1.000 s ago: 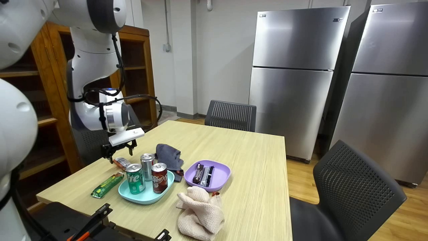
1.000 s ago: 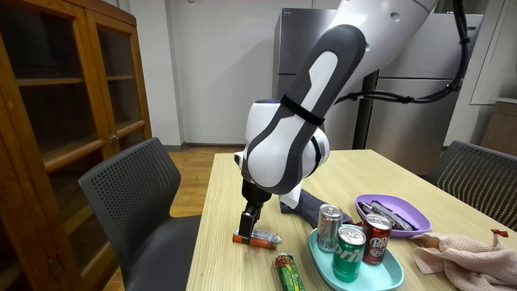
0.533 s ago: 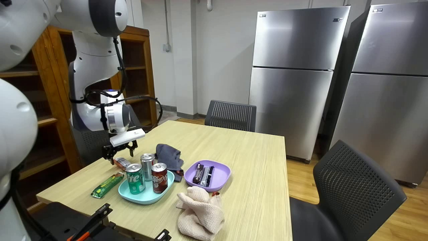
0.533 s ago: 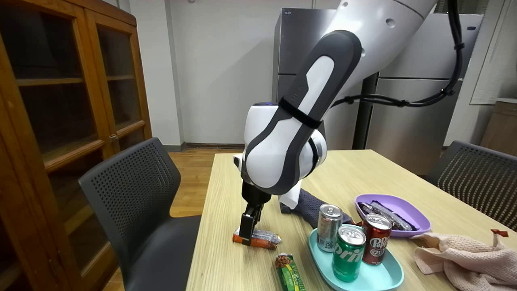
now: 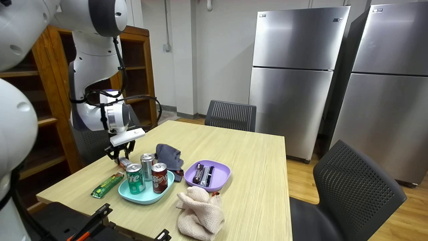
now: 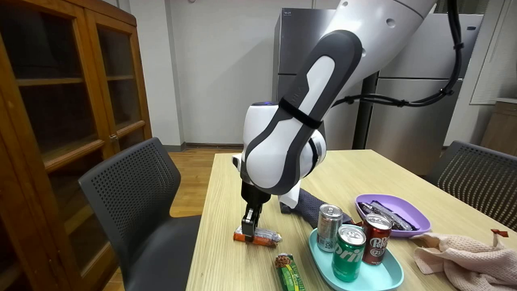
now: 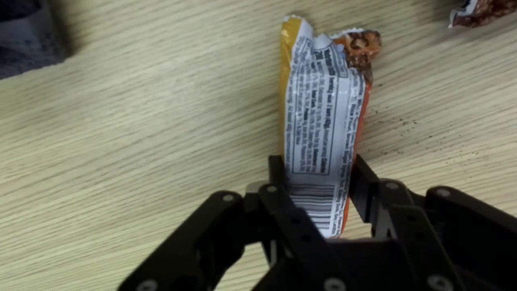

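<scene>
Your gripper (image 7: 318,173) is down at the tabletop (image 5: 247,157), fingers (image 7: 277,169) part-way apart, set at the width of an orange-edged wrapped bar (image 7: 317,113). In the wrist view one finger sits against each long side; you have hold of it by the barcode end. The bar lies flat on the wood, close to the table's edge in both exterior views, pale printed face up, far end crumpled. Near it, loose on the table: a green wrapped bar (image 5: 107,184), alongside a teal tray (image 5: 147,200). Three cans stand upright in the tray: a green can (image 5: 135,180), a silver can (image 5: 147,167), a dark red can (image 5: 159,179). Behind the silver can in an exterior view, a dark grey cloth (image 5: 168,156) lies heaped. Next over, a purple plate (image 5: 220,172) with wrapped bars (image 5: 205,175) lying side by side. A beige cloth (image 5: 200,214) is bunched just beside the plate.
</scene>
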Available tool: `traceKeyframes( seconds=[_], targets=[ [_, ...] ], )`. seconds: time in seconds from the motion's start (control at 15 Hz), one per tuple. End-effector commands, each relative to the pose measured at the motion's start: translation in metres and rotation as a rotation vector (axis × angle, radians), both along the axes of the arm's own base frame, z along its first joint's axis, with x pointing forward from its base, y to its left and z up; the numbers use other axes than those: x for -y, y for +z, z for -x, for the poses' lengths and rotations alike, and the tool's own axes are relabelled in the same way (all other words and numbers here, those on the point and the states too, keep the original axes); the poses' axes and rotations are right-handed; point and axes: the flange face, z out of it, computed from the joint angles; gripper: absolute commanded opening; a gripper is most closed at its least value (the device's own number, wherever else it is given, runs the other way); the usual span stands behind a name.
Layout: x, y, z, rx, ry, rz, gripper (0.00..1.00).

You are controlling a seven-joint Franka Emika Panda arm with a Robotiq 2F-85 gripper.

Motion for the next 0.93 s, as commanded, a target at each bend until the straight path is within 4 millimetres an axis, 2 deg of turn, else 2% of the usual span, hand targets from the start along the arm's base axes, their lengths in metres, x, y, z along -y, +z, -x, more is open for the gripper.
traceKeyframes(
  seconds=[0.0,0.27,0.53,0.87],
  targets=[
    [-0.005,0.014,-0.001,0.008,0.038,0.016,0.17],
    [0.001,0.044,-0.004,0.03,0.051,0.033,0.17],
    [0.009,0.078,-0.019,0.06,0.034,0.072,0.17],
    [0.033,0.118,-0.038,0.094,-0.024,0.126,0.17]
  ],
)
